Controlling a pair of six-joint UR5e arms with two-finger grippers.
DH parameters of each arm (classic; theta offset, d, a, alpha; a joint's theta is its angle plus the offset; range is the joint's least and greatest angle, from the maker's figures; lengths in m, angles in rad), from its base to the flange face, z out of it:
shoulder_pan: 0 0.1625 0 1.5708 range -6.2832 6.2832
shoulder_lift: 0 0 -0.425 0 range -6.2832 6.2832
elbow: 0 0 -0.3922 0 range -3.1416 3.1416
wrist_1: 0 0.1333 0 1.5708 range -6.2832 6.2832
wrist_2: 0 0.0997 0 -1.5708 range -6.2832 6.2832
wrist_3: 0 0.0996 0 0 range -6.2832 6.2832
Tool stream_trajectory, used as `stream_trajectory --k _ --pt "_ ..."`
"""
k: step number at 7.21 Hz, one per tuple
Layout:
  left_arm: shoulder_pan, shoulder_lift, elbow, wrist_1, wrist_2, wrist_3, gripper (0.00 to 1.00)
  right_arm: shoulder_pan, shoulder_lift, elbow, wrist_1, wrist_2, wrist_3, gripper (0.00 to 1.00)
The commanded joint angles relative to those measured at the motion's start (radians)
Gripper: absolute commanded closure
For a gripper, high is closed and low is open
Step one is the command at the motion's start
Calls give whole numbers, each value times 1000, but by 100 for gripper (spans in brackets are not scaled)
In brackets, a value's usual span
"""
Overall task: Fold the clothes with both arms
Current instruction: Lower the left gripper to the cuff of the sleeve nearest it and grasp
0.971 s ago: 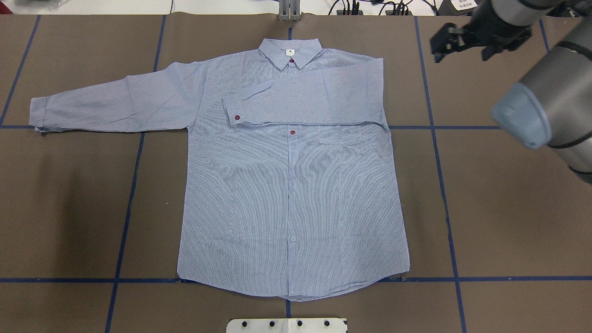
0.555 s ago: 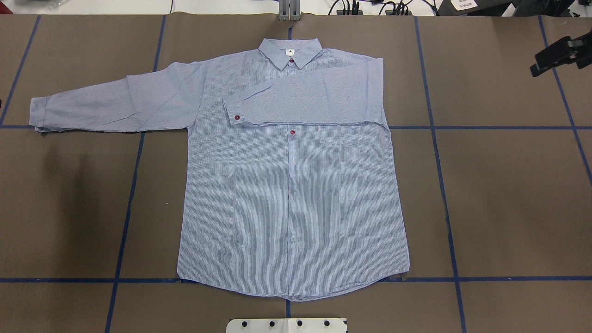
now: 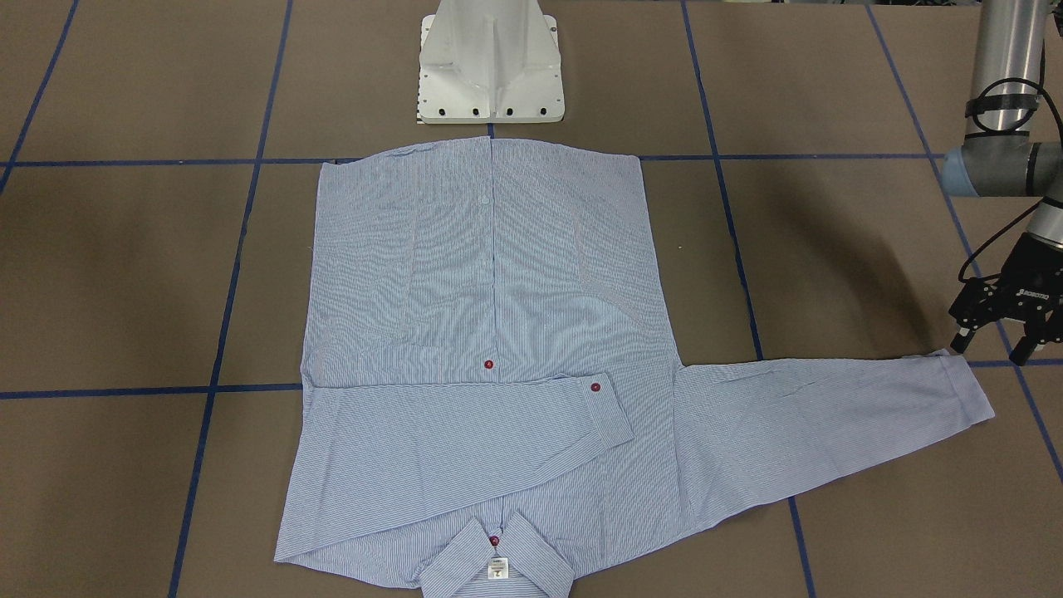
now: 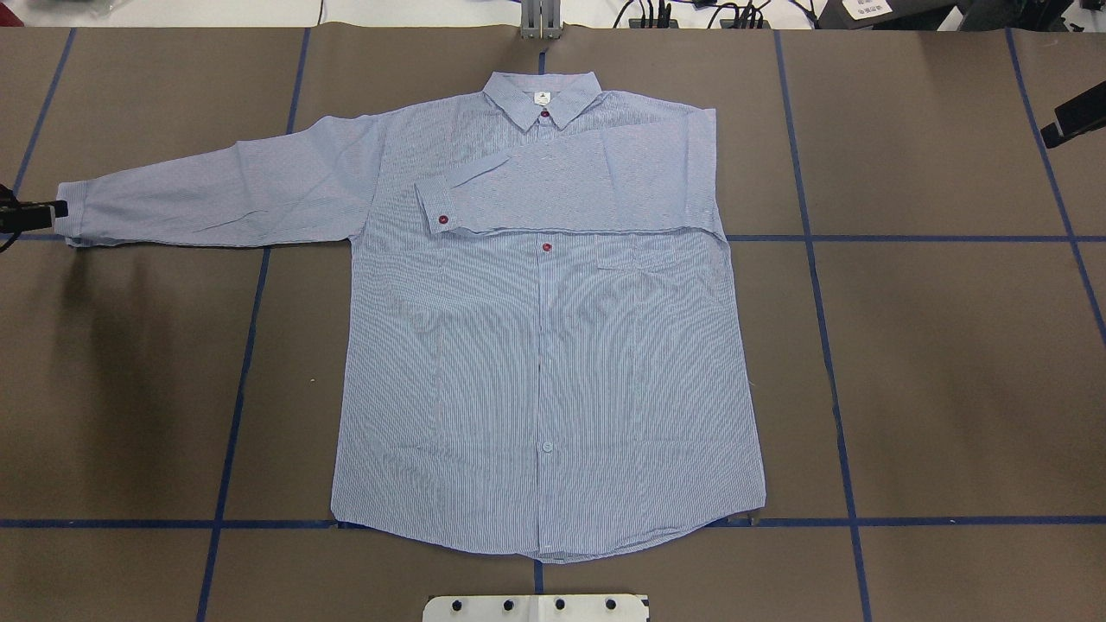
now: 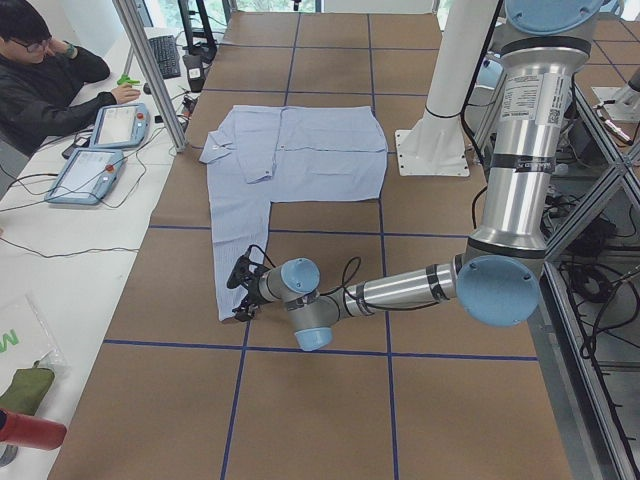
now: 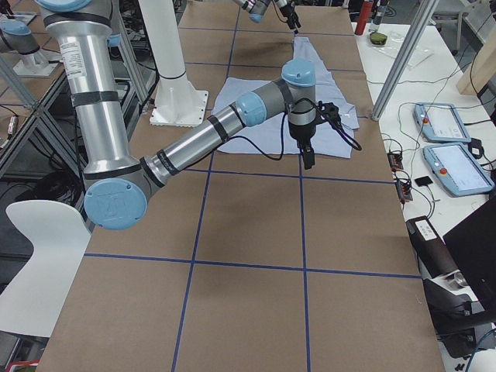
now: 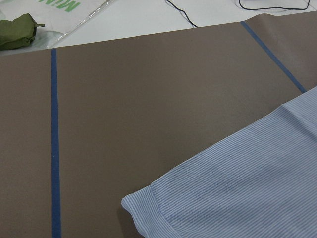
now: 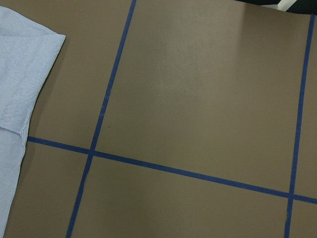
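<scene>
One sleeve (image 4: 570, 186) lies folded across the shirt (image 4: 544, 363) on the desk (image 4: 950, 363); the other sleeve and the body are left to fold. Its cuff (image 3: 967, 390) sits just beside the left end effector (image 3: 992, 342), fingers apart. The right end effector (image 6: 308, 159) is well apart from the shirt, and it is open.

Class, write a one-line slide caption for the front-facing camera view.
Striped shirt flat on the taped table, one sleeve folded across its chest, left gripper open beside the other sleeve's cuff.
</scene>
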Motion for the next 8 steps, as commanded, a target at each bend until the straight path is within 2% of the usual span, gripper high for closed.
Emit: stream_trajectory --k 1,3,7,8 --pt "10 -12 41 -8 11 -9 28 1 -2 7 0 -1 4 0" --pt "23 -13 58 -8 11 -11 36 1 -4 7 0 -1 6 0" --pt "55 -27 78 -8 11 -11 36 1 -4 7 0 -3 6 0" --pt "64 -33 79 -7 11 -11 42 -1 -4 7 0 -3 6 0"
